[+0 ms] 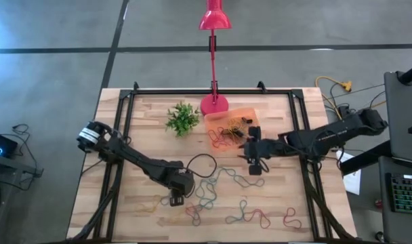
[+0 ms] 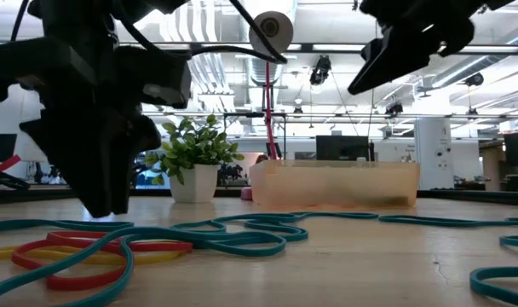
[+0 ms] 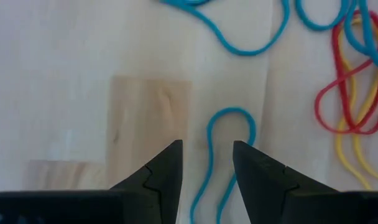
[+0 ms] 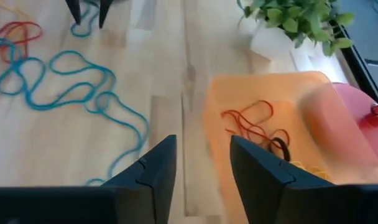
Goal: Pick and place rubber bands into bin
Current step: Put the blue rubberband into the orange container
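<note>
Near the table's six o'clock edge, the left gripper, jaws apart, straddles a thin teal rubber-band loop, ready to pinch. At three o'clock, the right gripper hangs empty, jaws apart, by the shallow translucent orange bin, probably post-drop.

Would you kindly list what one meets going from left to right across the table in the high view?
Left claw → small green plant → pink lamp base → orange bin → right claw.
</note>
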`<state>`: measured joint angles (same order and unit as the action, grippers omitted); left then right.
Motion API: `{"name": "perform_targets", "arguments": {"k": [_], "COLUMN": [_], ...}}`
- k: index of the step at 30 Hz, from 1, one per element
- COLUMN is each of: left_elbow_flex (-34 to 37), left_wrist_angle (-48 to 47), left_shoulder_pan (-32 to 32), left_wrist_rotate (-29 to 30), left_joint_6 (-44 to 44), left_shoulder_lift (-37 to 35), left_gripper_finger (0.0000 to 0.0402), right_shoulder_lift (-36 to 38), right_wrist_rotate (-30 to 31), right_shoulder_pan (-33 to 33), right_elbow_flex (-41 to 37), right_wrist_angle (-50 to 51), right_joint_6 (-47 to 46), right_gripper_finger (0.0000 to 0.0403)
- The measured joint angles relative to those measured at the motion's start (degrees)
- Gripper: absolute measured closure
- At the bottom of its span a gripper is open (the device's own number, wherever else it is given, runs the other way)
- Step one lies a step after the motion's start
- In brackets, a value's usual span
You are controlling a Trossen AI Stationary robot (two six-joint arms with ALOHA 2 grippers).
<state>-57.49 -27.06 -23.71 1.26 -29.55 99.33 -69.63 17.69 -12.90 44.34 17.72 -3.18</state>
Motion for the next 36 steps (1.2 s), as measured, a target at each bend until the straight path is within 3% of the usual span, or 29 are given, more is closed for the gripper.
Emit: {"name": "perform_targets", "arguments": {"k": [11,21,36], "left_elbow_flex": [-0.3,-0.3,1.8], "left_wrist_angle": [1.2,0.9,4.1], "left_shoulder_pan": [-2.2,-1.7,0.7], "left_wrist_rotate": [2.9,6.2,8.3], "left_joint_6": [0.0,-0.1,1.7], "left_shoulder_lift": [7.8,9.3,9.2], "left_gripper_finger": [0.0276,0.0276,0.0280], "right_shoulder_lift": [0.0,0.0,0.0], "right_wrist_rotate": [6.6,13.3,14.4], "right_shoulder_pan": [-9.3,-14.7,-15.3], "right_elbow_flex": [-0.3,-2.6,-4.0], "right_wrist_angle": [0.0,-0.3,-0.3], "right_joint_6": [-4.8,-10.6,-11.2], "right_gripper_finger": [0.0284,0.0299,0.0325]}}
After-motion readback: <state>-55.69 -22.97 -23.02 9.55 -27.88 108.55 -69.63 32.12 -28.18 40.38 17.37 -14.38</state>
